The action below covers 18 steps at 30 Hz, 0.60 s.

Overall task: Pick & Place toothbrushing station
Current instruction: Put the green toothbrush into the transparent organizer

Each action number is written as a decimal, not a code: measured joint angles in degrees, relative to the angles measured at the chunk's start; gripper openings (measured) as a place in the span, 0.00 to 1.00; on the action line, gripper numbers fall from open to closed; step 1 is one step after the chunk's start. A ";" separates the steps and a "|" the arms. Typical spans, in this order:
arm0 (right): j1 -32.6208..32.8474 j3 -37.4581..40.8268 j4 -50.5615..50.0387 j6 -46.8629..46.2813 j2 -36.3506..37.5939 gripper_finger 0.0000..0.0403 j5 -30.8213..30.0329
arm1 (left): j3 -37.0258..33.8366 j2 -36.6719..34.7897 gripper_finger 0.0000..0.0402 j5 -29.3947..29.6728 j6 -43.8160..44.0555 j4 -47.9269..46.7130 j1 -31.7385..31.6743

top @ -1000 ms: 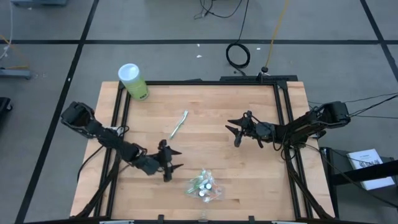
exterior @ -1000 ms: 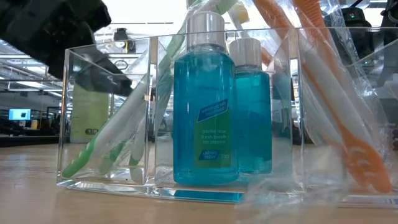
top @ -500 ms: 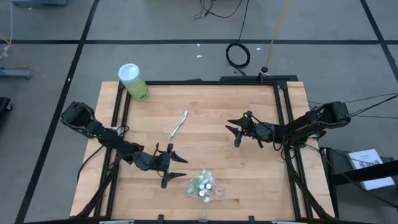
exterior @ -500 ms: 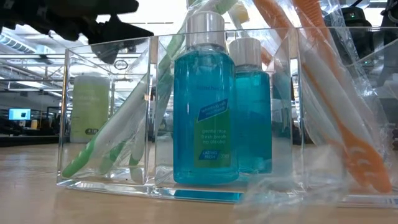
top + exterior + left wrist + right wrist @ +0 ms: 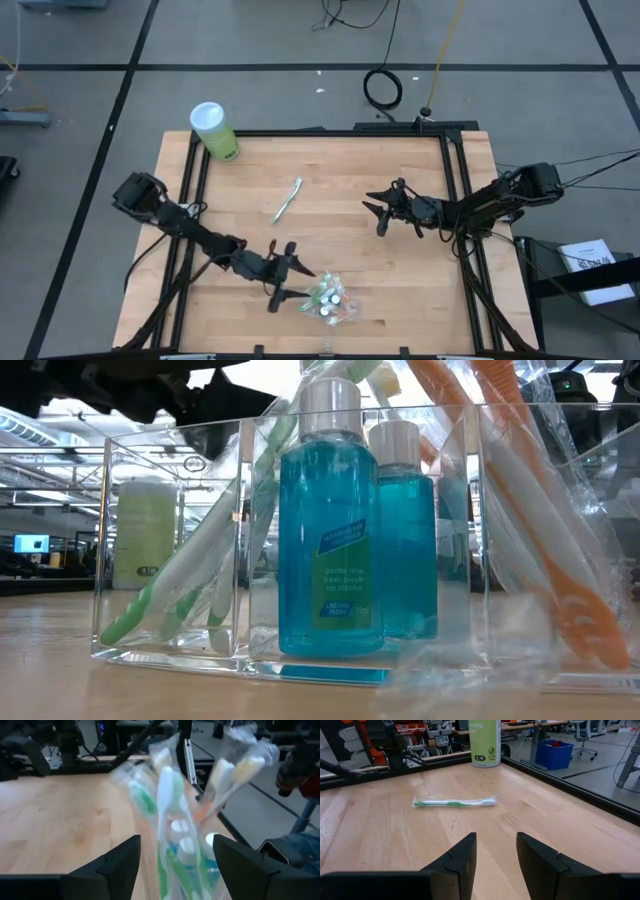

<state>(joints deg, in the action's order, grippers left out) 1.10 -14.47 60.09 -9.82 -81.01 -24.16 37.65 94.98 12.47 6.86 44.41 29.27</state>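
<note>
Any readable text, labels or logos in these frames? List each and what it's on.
Blue mouthwash bottle with a white cap: its blue-green label carries print too small to read.
Pale green cylindrical canister: large white lettering cut off at the frame edge, unreadable; two small black icons below it, no legible words.
White paper beside the table: print too small to read.
Nothing else legible.
</note>
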 joint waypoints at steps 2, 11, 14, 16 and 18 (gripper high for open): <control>0.00 0.02 0.02 0.00 0.00 0.32 0.00 | 0.17 0.00 0.63 -1.23 0.22 0.27 -0.94; 0.00 0.00 0.02 0.00 0.00 0.32 0.17 | 0.17 0.77 0.63 -5.48 1.38 0.53 -4.22; 0.00 0.01 -0.01 0.00 0.00 0.32 0.19 | 0.37 2.04 0.64 -6.67 1.40 2.00 -4.24; 0.00 0.00 0.02 0.00 0.00 0.32 0.20 | 0.90 3.18 0.63 -7.61 1.15 2.98 -4.21; 0.00 0.00 0.01 0.00 0.00 0.32 0.20 | 1.82 4.16 0.63 -7.79 0.98 3.16 -4.17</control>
<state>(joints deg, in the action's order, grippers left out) 1.10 -14.48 60.10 -9.82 -81.01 -23.97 39.47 99.14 4.69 7.83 47.57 25.10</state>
